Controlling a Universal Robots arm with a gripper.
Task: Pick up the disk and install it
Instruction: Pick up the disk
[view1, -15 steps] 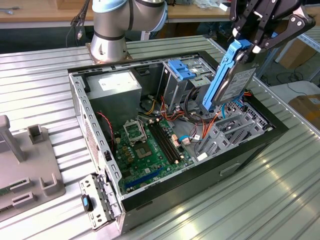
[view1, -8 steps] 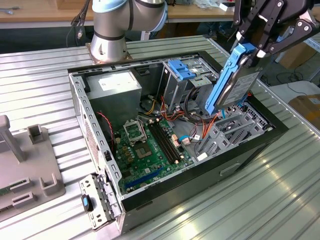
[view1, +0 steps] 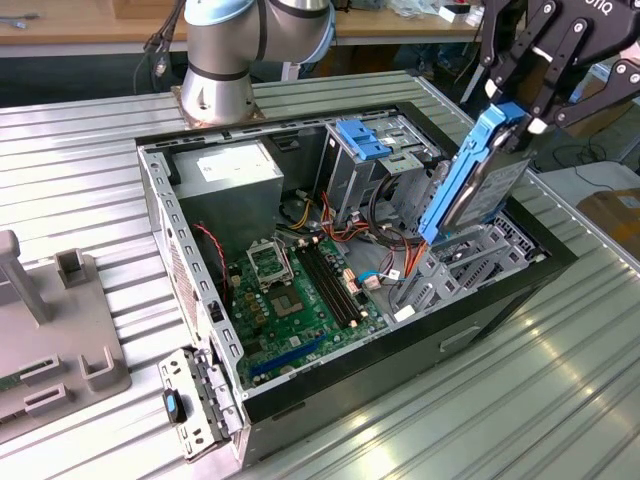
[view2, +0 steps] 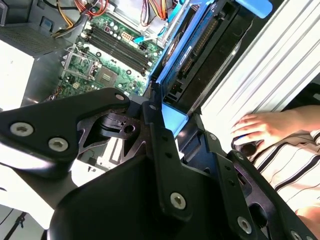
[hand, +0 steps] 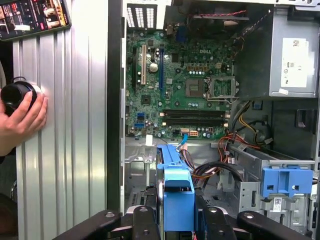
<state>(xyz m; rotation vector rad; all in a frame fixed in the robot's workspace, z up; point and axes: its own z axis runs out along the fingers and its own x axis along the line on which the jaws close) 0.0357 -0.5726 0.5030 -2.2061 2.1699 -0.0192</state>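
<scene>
The disk (view1: 478, 178), a grey drive in a bright blue carrier frame, hangs steeply tilted over the right side of the open computer case (view1: 160, 215). My gripper (view1: 515, 115) is shut on its upper end at the exterior view's top right. The disk's lower end reaches down to the grey drive bay (view1: 480, 258). In the second wrist view the disk (view2: 200, 50) runs away from my black fingers (view2: 160, 145) toward the case. In the first wrist view its blue frame (hand: 177, 192) sits between the fingers (hand: 142, 220), above the case interior.
Inside the case lie a green motherboard (view1: 295, 290), a power supply (view1: 235, 170), cable bundles (view1: 375, 235) and a fixed blue bracket (view1: 362, 138) on the metal cage. A person's hand (hand: 20, 117) rests on the ribbed table beside the case. A grey fixture (view1: 50, 320) stands at the exterior view's left.
</scene>
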